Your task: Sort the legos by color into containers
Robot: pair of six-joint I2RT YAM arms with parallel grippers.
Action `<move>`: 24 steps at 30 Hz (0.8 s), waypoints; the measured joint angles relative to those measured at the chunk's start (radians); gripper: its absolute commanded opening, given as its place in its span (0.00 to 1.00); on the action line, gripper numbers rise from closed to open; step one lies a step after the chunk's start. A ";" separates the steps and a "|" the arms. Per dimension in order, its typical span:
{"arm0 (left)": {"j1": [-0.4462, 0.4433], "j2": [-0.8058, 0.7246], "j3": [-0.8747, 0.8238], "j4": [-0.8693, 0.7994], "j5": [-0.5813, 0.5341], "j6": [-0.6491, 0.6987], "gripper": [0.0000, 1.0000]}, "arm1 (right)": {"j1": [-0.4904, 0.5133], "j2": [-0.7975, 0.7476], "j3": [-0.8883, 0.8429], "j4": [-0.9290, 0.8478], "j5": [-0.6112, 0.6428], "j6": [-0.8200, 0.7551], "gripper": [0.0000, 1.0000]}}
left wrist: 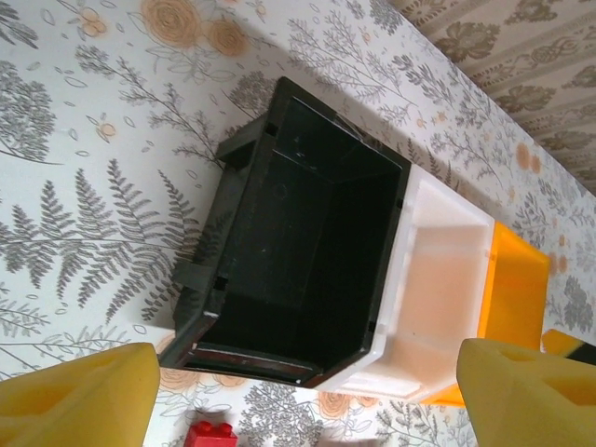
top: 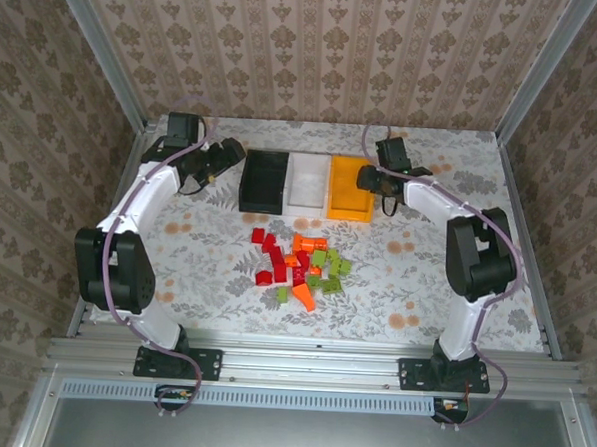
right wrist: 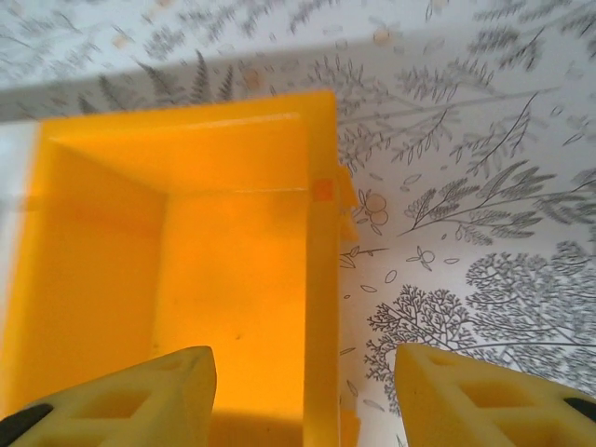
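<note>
Since our right gripper is spread astride a wall of the orange bin, sideways drift could shove it; our left gripper hangs spread beside the black bin.

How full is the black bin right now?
Empty. Seen from the left wrist, the black bin has a bare dark floor with nothing lying in it.
</note>
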 measured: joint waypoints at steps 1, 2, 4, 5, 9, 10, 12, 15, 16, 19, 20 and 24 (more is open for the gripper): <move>-0.013 -0.002 -0.003 0.002 0.000 -0.002 0.87 | 0.002 -0.041 -0.011 -0.003 0.005 0.000 0.55; -0.026 -0.006 -0.009 0.006 0.000 -0.004 0.87 | 0.006 -0.085 -0.026 -0.007 0.011 0.000 0.56; -0.066 -0.016 -0.028 0.018 0.002 -0.018 0.89 | 0.016 -0.192 -0.075 -0.014 0.033 0.004 0.53; -0.086 -0.017 -0.035 0.022 0.006 -0.026 0.90 | 0.023 -0.246 -0.109 -0.014 0.040 0.011 0.52; -0.190 -0.007 -0.045 0.029 0.042 -0.055 0.94 | 0.090 -0.431 -0.292 -0.016 0.050 0.068 0.49; -0.214 -0.003 -0.045 0.030 0.053 -0.061 0.94 | 0.121 -0.462 -0.346 -0.019 0.047 0.085 0.48; -0.245 0.005 -0.045 0.029 0.068 -0.066 0.95 | 0.171 -0.491 -0.431 -0.031 0.025 0.116 0.48; -0.255 0.009 -0.045 0.029 0.074 -0.072 0.95 | 0.244 -0.506 -0.528 -0.060 -0.028 0.168 0.49; -0.253 0.009 -0.045 0.029 0.074 -0.072 0.95 | 0.264 -0.507 -0.548 -0.068 -0.042 0.186 0.50; -0.244 0.009 -0.045 0.029 0.074 -0.072 0.95 | 0.320 -0.506 -0.582 -0.082 -0.070 0.226 0.50; -0.242 0.009 -0.045 0.029 0.074 -0.072 0.95 | 0.336 -0.506 -0.587 -0.082 -0.079 0.240 0.50; -0.235 0.009 -0.045 0.026 0.071 -0.072 0.95 | 0.391 -0.507 -0.620 -0.074 -0.105 0.321 0.56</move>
